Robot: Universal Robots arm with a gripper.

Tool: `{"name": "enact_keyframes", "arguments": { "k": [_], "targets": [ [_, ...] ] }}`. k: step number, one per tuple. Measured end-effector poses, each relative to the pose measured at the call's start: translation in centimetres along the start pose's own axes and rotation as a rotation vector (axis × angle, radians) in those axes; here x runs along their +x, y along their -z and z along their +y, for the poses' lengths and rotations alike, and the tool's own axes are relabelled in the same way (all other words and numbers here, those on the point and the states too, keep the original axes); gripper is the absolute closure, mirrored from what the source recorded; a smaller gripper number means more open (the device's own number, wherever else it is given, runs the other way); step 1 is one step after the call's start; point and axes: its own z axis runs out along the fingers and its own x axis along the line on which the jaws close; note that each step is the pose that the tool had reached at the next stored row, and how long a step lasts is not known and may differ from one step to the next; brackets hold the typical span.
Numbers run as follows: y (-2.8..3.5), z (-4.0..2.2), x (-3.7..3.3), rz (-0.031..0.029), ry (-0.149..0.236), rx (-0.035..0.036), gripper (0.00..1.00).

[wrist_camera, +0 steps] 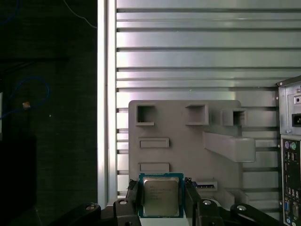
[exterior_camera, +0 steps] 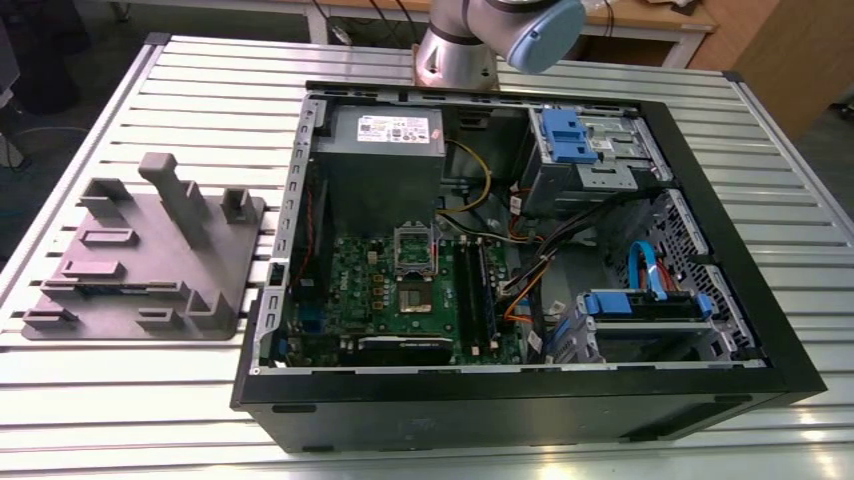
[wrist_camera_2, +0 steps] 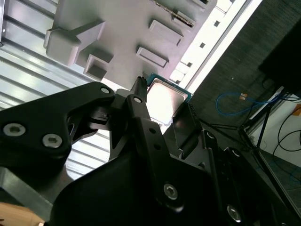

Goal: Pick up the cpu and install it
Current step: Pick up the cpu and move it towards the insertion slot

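So the exterior view gave the whole layout: the open pc case (exterior_camera: 747, 330) on the slatted table (exterior_camera: 134, 400), the grey fixture (exterior_camera: 147, 260) off at the case's 9 o'clock, the arm (exterior_camera: 494, 35) up at its 12 o'clock, and the green motherboard (exterior_camera: 387, 290) inside with the socket (exterior_camera: 416, 296) near its middle. The wrist views were where the grip itself showed. In the first wrist view the gripper (wrist_camera: 162, 188) was clamped on the cpu (wrist_camera: 161, 197). One of the black fingers (wrist_camera: 133, 197) pressed on each of two opposite edges, and the metal top faced the camera. The cpu was held up off the fixture, with the table slats behind it and a strip of the case's rear panel (wrist_camera: 291, 141) at the frame edge. The second wrist view caught the same hold more from the side. There the cpu (wrist_camera_2: 164, 101) sat tilted between the fingers, its top glaring bright, with the fixture beyond it and a blue cable (wrist_camera_2: 230, 101) down on the dark floor.
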Motion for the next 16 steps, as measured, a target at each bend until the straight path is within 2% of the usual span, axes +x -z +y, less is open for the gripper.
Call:
{"name": "enact_keyframes", "arguments": {
  "k": [7, 16],
  "targets": [
    [0.9, 0.04, -0.01, 0.0, 0.0, 0.0, 0.53],
    [1.11, 0.05, -0.02, 0.0, 0.0, 0.0, 0.53]
  ]
}}
